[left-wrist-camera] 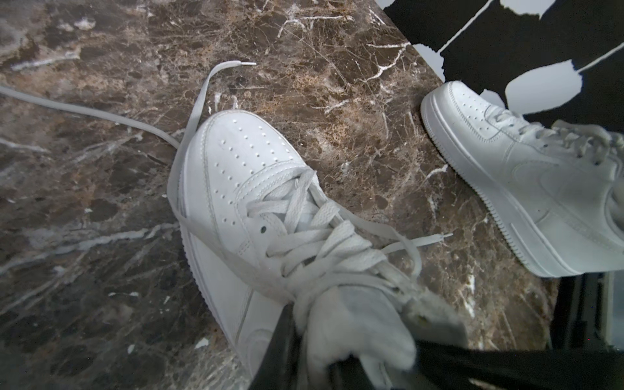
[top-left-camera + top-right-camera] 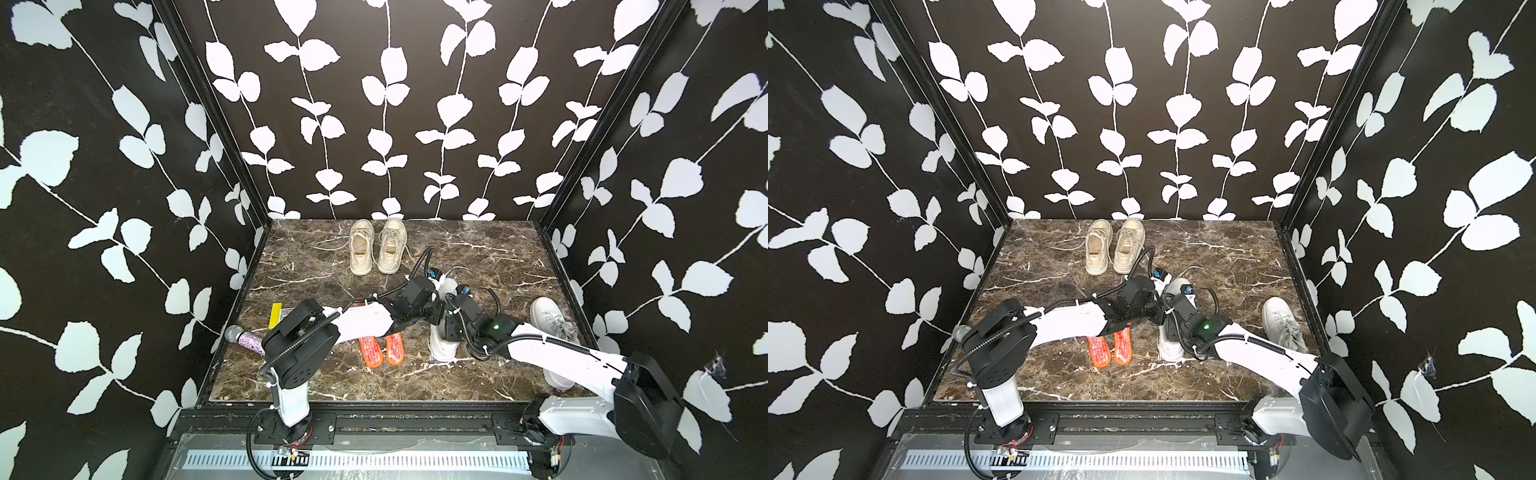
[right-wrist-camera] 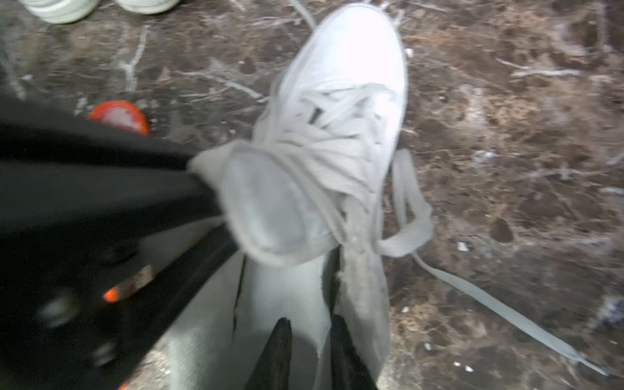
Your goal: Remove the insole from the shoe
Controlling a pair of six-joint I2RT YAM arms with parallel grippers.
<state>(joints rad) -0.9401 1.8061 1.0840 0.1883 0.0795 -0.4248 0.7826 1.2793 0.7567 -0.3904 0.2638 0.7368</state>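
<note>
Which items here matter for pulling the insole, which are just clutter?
In play: centre white sneaker, its tongue pinched by the left gripper, right gripper at its opening.
Clutter: second white sneaker, beige shoe pair, two orange insoles, microphone, yellow card.

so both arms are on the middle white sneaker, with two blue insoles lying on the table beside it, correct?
Not quite, the colour is wrong. The two insoles lying on the table beside the middle white sneaker are orange, not blue, as both top views show. Both arms are on that sneaker.
</note>
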